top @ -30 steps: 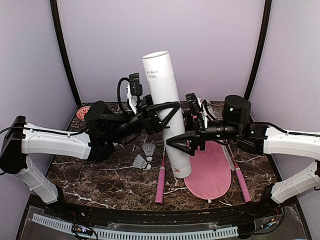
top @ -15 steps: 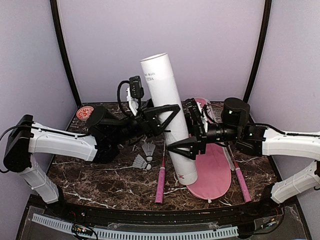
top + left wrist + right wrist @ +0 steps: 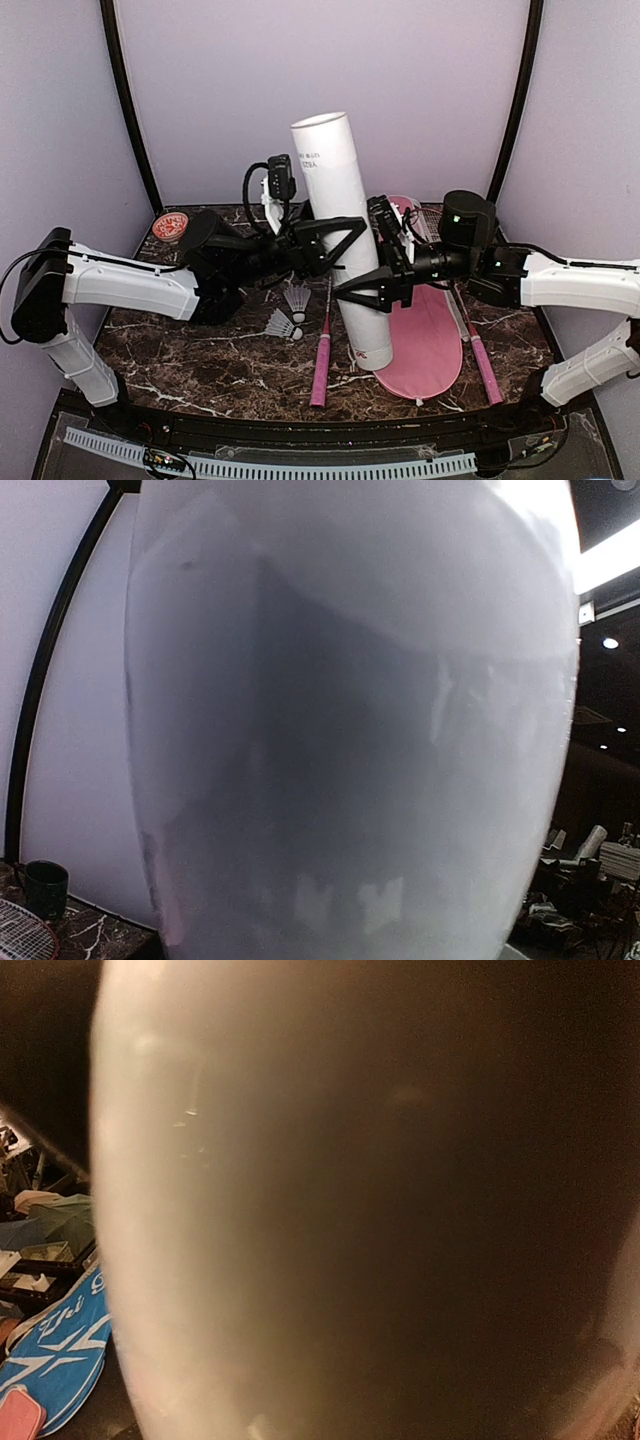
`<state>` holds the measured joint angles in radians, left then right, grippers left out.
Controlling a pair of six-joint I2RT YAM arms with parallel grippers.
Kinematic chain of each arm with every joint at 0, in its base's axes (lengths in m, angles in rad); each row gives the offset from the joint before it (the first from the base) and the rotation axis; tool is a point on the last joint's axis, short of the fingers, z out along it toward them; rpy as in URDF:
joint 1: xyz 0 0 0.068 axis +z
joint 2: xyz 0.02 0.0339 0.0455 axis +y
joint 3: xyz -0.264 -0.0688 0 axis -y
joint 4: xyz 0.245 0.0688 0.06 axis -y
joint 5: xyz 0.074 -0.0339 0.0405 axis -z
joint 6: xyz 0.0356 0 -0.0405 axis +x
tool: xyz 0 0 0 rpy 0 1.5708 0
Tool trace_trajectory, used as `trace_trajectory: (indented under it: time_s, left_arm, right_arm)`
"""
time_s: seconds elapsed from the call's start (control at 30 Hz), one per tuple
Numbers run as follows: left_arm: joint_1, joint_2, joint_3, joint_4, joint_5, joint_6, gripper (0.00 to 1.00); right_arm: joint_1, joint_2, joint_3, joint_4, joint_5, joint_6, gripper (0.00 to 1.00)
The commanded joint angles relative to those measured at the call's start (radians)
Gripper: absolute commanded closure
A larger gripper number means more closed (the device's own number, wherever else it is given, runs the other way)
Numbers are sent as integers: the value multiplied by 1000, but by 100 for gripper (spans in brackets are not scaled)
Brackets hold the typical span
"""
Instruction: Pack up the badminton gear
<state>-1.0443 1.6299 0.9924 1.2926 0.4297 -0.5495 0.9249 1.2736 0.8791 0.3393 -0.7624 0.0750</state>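
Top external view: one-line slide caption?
Left gripper holds the tilted white tube while the right gripper straddles it lower down; two shuttlecocks, rackets and pink bag lie below.

Tube (image 3: 345, 240) at centre of table (image 3: 200, 365). At its 9 o'clock: racket (image 3: 322, 362), then shuttlecocks (image 3: 297, 298). At its 3 o'clock: bag (image 3: 425, 340), then second racket (image 3: 480, 355).

The white tube (image 3: 350, 730) fills both wrist views as a blur, so we see only slivers at the edges. From above, we cannot tell whether the right gripper (image 3: 372, 285) presses on it. The print near its 12 o'clock end is too small to read. Its foot hides the 9 o'clock edge of the pink bag (image 3: 425, 340).
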Motion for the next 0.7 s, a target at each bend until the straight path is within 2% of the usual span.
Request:
trace_trajectory:
  time_s: [0.0, 0.17, 0.27, 0.5, 0.67]
  left_arm:
    - [-14, -78, -17, -25, -22, 61, 43]
    - [-13, -199, -48, -270, -86, 192, 25]
    - [-7, -323, -49, -543, -119, 295, 16]
    - [35, -571, -29, -1118, -140, 475, 10]
    - [75, -717, -9, -1399, -133, 556, 12]
  right_arm:
    - [7, 3, 33, -7, -24, -5, 48]
    - [-7, -50, 27, -103, 20, -23, 53]
    - [-23, -92, 24, -223, 65, -48, 53]
    - [-43, -169, 57, -534, 227, -150, 52]
    - [-16, -164, 117, -766, 406, -253, 52]
